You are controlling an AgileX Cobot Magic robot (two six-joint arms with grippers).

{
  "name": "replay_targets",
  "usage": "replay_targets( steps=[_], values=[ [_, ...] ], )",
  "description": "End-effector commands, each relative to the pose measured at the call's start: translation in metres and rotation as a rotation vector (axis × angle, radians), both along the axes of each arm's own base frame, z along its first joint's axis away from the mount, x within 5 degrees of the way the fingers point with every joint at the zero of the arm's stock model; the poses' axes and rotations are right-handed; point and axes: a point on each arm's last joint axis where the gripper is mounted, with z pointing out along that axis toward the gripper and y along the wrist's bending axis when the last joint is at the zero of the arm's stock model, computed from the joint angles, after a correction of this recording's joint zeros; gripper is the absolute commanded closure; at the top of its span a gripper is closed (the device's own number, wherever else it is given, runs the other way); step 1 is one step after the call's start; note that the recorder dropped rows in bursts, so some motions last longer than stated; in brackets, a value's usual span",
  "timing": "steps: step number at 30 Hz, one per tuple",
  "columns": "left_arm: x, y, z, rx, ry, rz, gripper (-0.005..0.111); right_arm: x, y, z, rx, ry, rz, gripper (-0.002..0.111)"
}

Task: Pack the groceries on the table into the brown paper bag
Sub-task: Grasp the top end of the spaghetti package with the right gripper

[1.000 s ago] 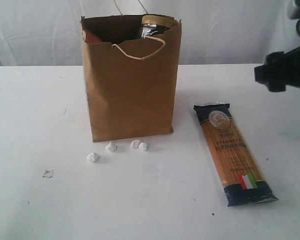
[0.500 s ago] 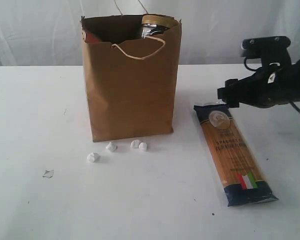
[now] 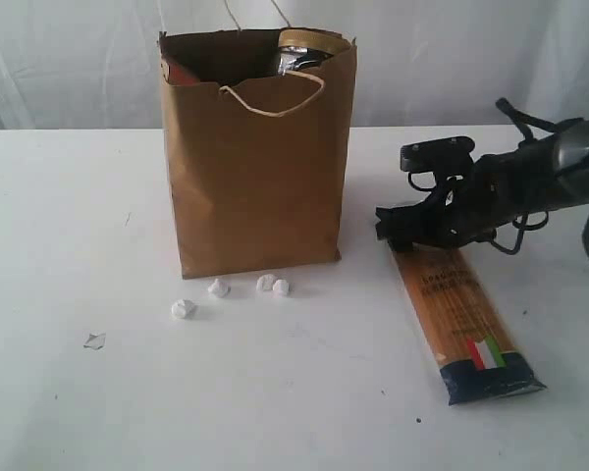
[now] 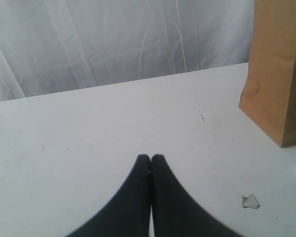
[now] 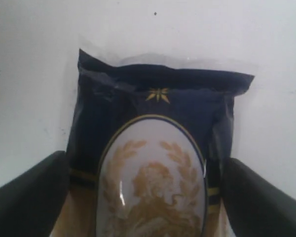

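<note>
The spaghetti packet (image 3: 466, 324) lies flat on the white table (image 3: 69, 226), right of the brown paper bag (image 3: 255, 167). My right gripper (image 3: 412, 228) is down at the packet's far, dark-blue end. In the right wrist view the packet (image 5: 153, 98) fills the gap of the right gripper (image 5: 148, 170), with one open finger (image 5: 34, 192) on each side of it. The bag stands upright; a gold-lidded jar (image 3: 304, 44) and something red-orange (image 3: 177, 71) show at its rim. My left gripper (image 4: 151, 158) is shut and empty over bare table, the bag (image 4: 278, 69) off to one side.
Small white crumpled scraps (image 3: 219, 287) lie in front of the bag, another scrap (image 3: 183, 308) a little nearer. A thin clear shard (image 3: 94, 340) sits at the front left, also seen as a shard (image 4: 250, 201) near my left gripper. A white curtain hangs behind the table.
My right arm has swung in from the right edge and come down onto the far end of the spaghetti packet. The packet, the bag and the left gripper have not moved.
</note>
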Motion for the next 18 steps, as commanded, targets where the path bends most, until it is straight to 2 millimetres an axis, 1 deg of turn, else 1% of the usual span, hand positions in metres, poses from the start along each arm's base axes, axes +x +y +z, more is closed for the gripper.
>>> replay_targets(
  steps=[1,3,6,8,9,10,12,14,15,16,18],
  values=[
    [0.0,0.0,0.0,-0.01,-0.01,0.003,0.107,0.007,0.006,-0.014,-0.012,0.03,0.016,0.023],
    [0.0,0.0,0.0,-0.01,-0.01,0.003,0.107,0.007,0.008,-0.02,-0.013,0.049,0.017,0.021],
    [0.0,0.0,0.0,-0.01,-0.01,0.003,0.107,0.007,0.01,-0.029,-0.018,0.069,0.022,0.021],
    [0.0,0.0,0.0,-0.01,-0.01,0.003,0.107,0.006,0.009,-0.035,-0.022,0.083,0.022,0.023],
    [0.0,0.0,0.0,-0.01,-0.01,0.003,0.107,0.006,0.009,-0.038,-0.023,0.088,0.022,0.025],
    [0.0,0.0,0.0,-0.01,-0.01,0.003,0.107,0.006,0.009,-0.039,-0.024,0.094,0.022,0.03],
    [0.0,0.0,0.0,-0.01,-0.01,0.003,0.107,0.004,0.009,-0.042,-0.03,0.117,0.021,0.048],
    [0.0,0.0,0.0,-0.01,-0.01,0.003,0.107,0.001,0.008,-0.044,-0.04,0.153,0.02,0.074],
    [0.0,0.0,0.0,-0.01,-0.01,0.003,0.107,0.0,0.008,-0.044,-0.044,0.168,0.02,0.085],
    [0.0,0.0,0.0,-0.01,-0.01,0.003,0.107,-0.002,0.007,-0.042,-0.05,0.189,0.02,0.108],
    [0.0,0.0,0.0,-0.01,-0.01,0.003,0.107,-0.003,0.007,-0.036,-0.048,0.186,0.018,0.108]
  ],
)
